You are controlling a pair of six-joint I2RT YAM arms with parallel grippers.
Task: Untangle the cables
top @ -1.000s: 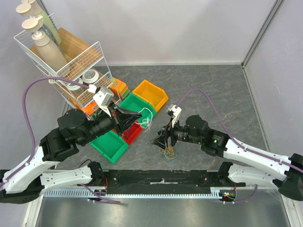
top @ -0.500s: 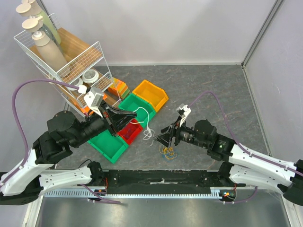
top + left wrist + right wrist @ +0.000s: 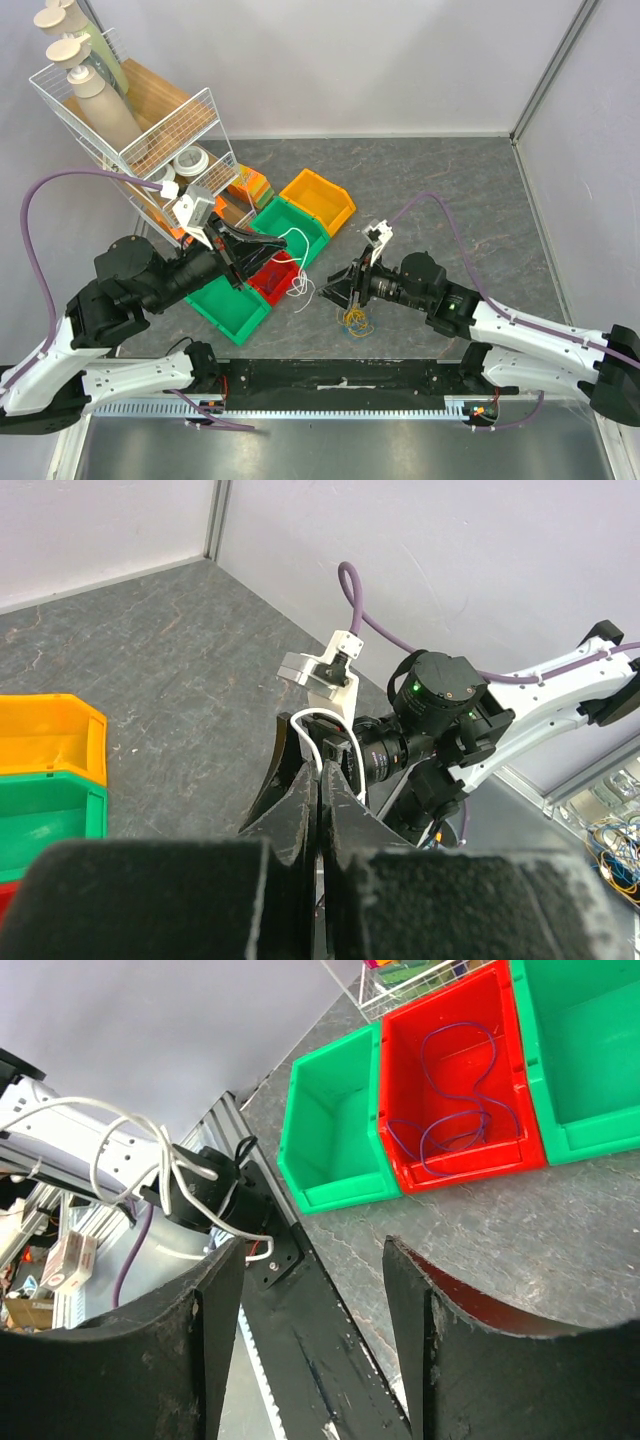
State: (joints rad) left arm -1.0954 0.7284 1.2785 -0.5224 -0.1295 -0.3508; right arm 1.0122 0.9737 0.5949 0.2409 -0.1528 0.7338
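Gaping empty, right gripper (image 3: pixel 310 1250) sits beside the cables (image 3: pixel 355 321); left gripper (image 3: pixel 318 780) pinches a white strand (image 3: pixel 307 742).

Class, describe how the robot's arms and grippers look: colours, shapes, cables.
The left arm and right arm have white links and chunky black joints. A purple hose loops to each white wrist camera. The left gripper and right gripper have black tapered fingers. A green light marks the right arm.
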